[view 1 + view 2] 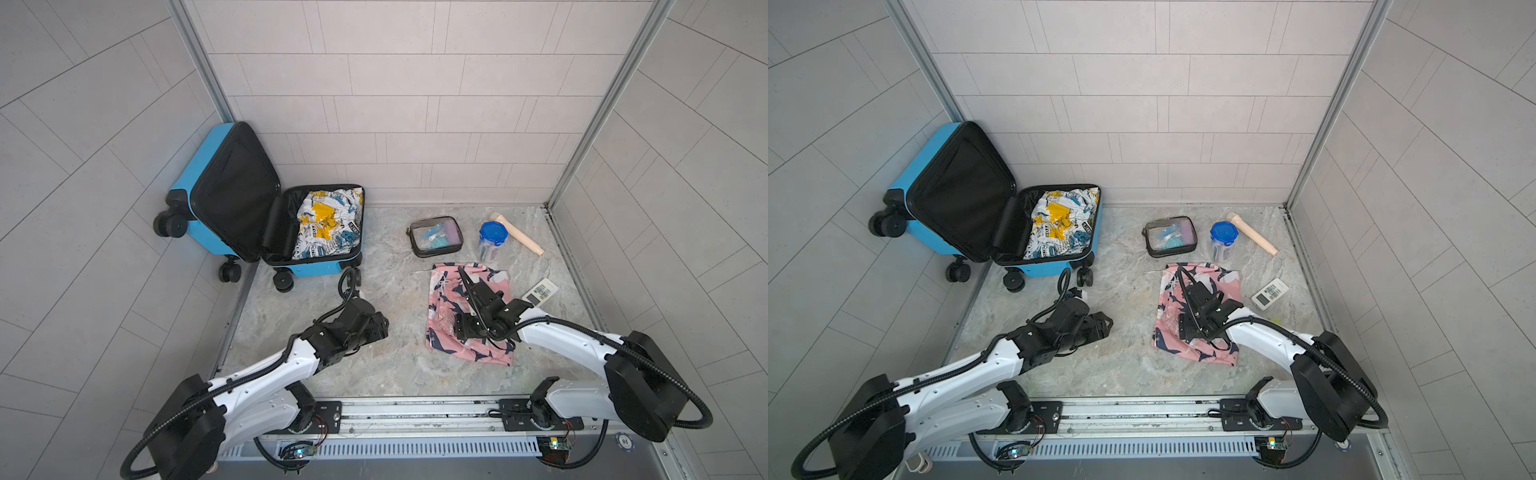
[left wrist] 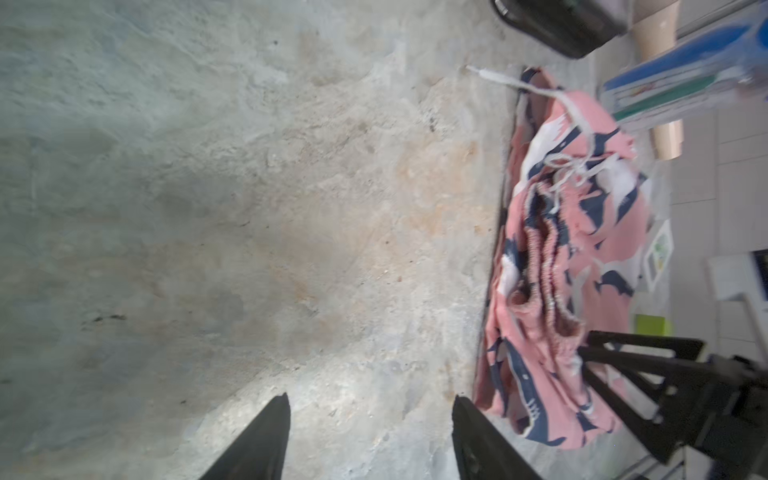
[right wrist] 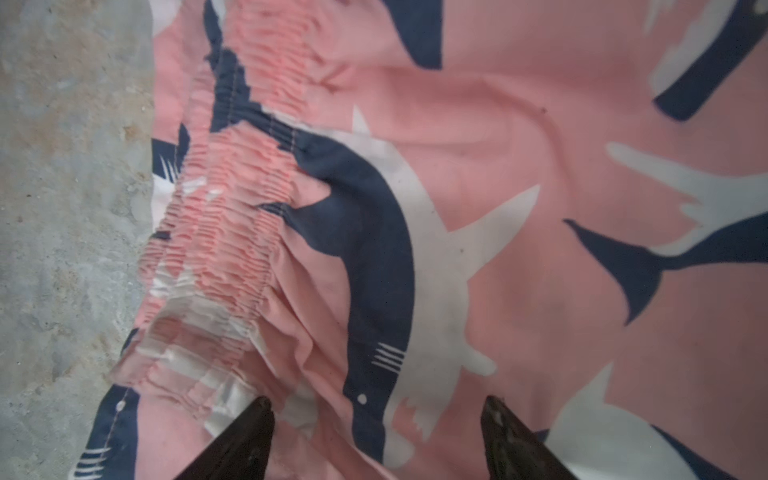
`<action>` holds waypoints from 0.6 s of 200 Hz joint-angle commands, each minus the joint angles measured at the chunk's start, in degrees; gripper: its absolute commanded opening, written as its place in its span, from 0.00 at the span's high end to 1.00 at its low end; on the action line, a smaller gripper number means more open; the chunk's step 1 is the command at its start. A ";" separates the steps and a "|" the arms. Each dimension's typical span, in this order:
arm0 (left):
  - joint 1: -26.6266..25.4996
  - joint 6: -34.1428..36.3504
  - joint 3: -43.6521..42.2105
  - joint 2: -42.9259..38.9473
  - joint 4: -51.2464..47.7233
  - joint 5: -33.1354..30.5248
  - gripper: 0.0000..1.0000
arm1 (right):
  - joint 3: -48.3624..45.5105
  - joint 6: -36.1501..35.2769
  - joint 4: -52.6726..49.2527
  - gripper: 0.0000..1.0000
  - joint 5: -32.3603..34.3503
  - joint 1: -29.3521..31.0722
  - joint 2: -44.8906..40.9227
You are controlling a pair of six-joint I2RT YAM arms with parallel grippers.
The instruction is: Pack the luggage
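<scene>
The luggage point(image 1: 208, 153) point(image 1: 928, 145), a blue suitcase, lies open at the back left with its black-lined lid leaning on the wall. A white, yellow and blue printed garment point(image 1: 328, 224) point(image 1: 1065, 224) fills its lower half. Pink shorts with navy sharks point(image 1: 444, 299) point(image 1: 1167, 299) point(image 2: 582, 257) point(image 3: 519, 187) lie crumpled on the marble table right of centre. My right gripper point(image 1: 465, 328) point(image 1: 1190, 328) point(image 3: 376, 405) hovers open just above them, beside the elastic waistband. My left gripper point(image 1: 380, 324) point(image 1: 1104, 322) point(image 2: 370, 401) is open over bare table, just left of the shorts.
Behind the shorts stand a clear black-trimmed pouch point(image 1: 436, 241), a blue-lidded clear container point(image 1: 492, 239) and a beige stick-like object point(image 1: 517, 235). A white remote point(image 1: 540, 293) lies to their right. Tiled walls close in the back and both sides.
</scene>
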 commanded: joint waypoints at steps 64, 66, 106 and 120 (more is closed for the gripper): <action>-0.24 -5.66 -3.36 -7.40 -1.83 -6.52 0.28 | 8.11 9.99 11.02 0.20 -5.84 11.61 14.10; -0.28 -5.81 -3.54 -7.74 -1.96 -6.55 0.28 | 8.54 10.11 11.23 0.20 -5.98 11.79 14.50; -0.23 -8.99 -6.02 -16.16 -6.93 -9.01 0.23 | 19.56 11.17 13.79 0.20 -8.91 14.03 22.21; -0.11 -10.03 -6.47 -17.51 -8.07 -8.54 0.21 | 23.42 10.77 12.82 0.20 -9.70 14.18 24.01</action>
